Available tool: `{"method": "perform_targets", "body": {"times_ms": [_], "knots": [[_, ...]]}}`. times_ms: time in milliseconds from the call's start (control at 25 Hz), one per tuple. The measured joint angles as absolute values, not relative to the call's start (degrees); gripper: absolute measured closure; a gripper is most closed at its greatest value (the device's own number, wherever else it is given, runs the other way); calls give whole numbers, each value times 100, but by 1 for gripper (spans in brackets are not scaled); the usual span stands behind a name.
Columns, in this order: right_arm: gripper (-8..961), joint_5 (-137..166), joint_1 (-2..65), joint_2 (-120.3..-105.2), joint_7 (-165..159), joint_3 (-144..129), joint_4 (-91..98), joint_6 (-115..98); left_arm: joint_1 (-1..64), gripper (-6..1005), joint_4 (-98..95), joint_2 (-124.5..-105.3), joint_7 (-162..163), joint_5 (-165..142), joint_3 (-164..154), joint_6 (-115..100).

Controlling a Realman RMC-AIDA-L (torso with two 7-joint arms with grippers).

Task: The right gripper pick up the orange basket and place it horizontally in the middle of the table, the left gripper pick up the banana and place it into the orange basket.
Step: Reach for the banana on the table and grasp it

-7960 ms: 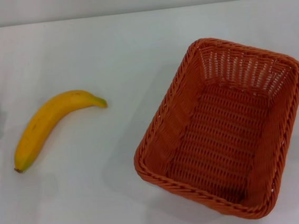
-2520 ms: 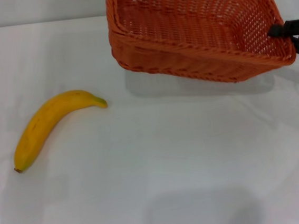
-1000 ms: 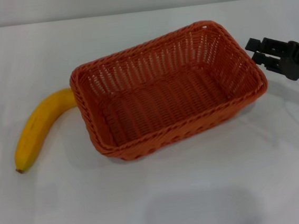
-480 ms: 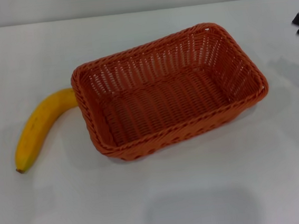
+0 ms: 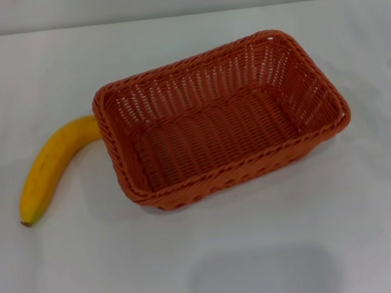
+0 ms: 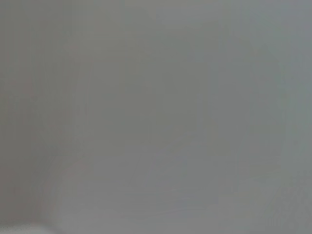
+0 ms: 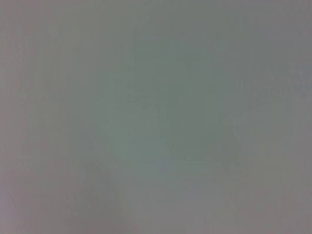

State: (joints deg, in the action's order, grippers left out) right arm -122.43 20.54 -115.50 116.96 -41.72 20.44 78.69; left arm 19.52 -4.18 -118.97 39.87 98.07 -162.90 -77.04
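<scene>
Head view: the basket sits lengthwise across the middle of the table, so placing looks done. The banana lies to its left, its stem end hidden behind the rim. Next the left gripper must grasp it clear of the basket wall. Neither arm shows here.

Both wrist views: only blank grey, so neither gripper's state can be told.
</scene>
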Motion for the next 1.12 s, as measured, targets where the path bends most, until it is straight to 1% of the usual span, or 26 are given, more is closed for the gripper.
{"method": "perform_targets", "body": {"times_ms": [200,360,400,440,560,720,760,880,920,960,1120], "knots": [[415,-13157,2120,-11574,14191,-4157,1229,8036,1951,133,725,-11866,6258,8467,-16294,-7325],[414,-13208,2240,-11562,15366,-4171,997,8029,1997,133,1725,-11784,7796,7462,-16295,-7480],[414,-13204,2260,-11554,15491,-4178,988,8016,1997,134,1725,-11784,7796,7462,-16295,-7480],[414,-13197,2280,-11549,15604,-4189,987,7990,2085,134,2240,-11663,8501,6918,-16296,-7773],[362,-13209,2371,-11546,15825,-4166,978,7817,2245,134,2761,-11467,9242,6250,-16299,-8161],[256,-13246,2457,-11553,15918,-4089,967,7523,2847,134,3852,-10979,10427,4551,-16305,-9057],[230,-13249,2465,-11553,15920,-4057,966,7496,3033,135,4062,-10893,10593,4118,-16306,-9241],[135,-13258,2493,-11559,15912,-3957,951,7427,3655,135,4650,-10702,10913,2778,-16312,-9651],[104,-13260,2506,-11561,15904,-3940,946,7416,3961,135,4839,-10631,10962,2148,-16314,-9783],[72,-13260,2523,-11562,15894,-3936,941,7408,4105,135,4894,-10600,10969,1866,-16315,-9833],[79,-13262,2593,-11561,15882,-3877,923,7399,4896,136,4952,-10494,10897,438,-16321,-9879]]}}
